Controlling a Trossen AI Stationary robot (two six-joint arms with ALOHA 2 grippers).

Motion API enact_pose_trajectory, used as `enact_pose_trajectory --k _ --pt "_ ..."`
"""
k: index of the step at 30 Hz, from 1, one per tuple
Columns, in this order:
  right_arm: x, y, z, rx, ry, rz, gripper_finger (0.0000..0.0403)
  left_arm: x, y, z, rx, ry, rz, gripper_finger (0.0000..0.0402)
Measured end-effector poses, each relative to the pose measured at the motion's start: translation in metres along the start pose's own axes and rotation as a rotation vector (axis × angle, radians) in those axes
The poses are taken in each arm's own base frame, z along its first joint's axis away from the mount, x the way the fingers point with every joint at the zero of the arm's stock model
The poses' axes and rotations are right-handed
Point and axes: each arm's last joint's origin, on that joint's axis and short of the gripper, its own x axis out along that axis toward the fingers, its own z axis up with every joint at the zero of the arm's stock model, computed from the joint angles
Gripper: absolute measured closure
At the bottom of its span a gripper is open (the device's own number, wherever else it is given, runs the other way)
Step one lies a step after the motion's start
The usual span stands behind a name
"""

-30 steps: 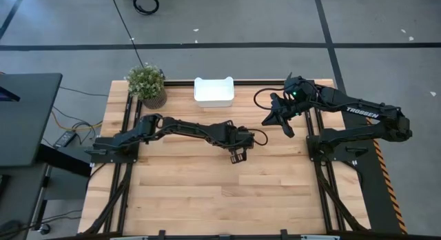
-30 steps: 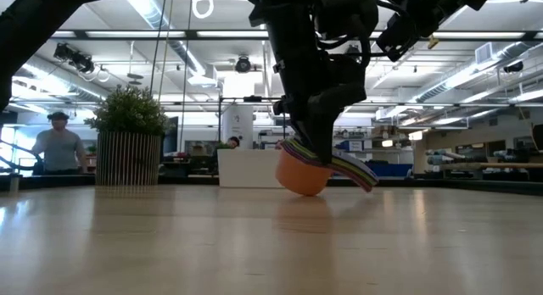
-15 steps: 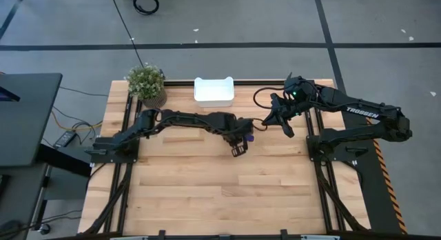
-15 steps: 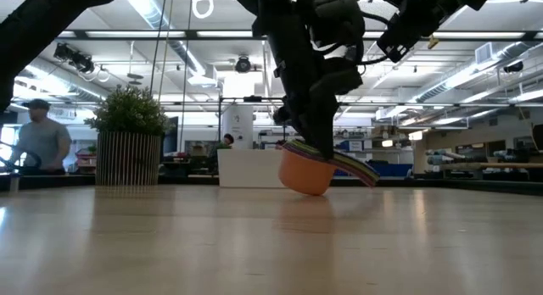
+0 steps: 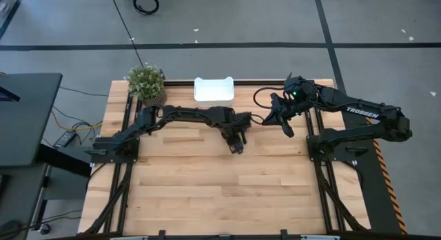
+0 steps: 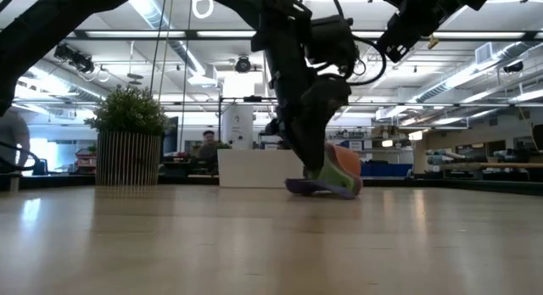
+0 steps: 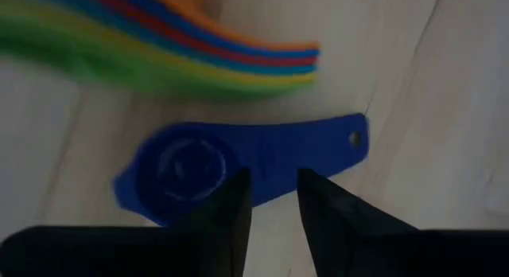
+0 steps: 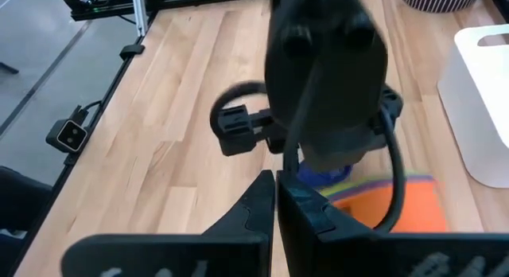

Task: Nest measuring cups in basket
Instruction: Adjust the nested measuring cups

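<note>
Tabletop (image 5: 207, 192): wooden. White basket (image 5: 213, 90) at far edge, well apart from cups. Left gripper (image 7: 270, 199) low over midtable, fingers slightly parted, gripping nothing. Right gripper (image 8: 275, 199) raised, fingers closed, empty. Stacked measuring cups (image 6: 335, 175) tipped on tabletop; blue cup (image 7: 238, 167) lies flat beside stack.

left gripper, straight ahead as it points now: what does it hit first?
Likely the loose blue measuring cup lying flat on the table, right ahead of the left gripper. The nested stack lies beyond it.
</note>
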Motion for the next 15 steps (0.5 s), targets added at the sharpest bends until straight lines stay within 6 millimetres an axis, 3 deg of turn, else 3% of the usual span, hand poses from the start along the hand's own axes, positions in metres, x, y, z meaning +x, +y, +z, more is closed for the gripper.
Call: enact_pose_trajectory --k 11,15 --pt "-0.001 -0.002 0.002 -0.004 -0.022 -0.009 0.0380 0.001 0.007 0.001 -0.038 0.020 -0.050 0.0291" --pt "-0.002 -0.003 0.003 0.057 -0.035 -0.018 0.0380 -0.008 0.012 0.004 -0.088 0.022 -0.112 0.0291"
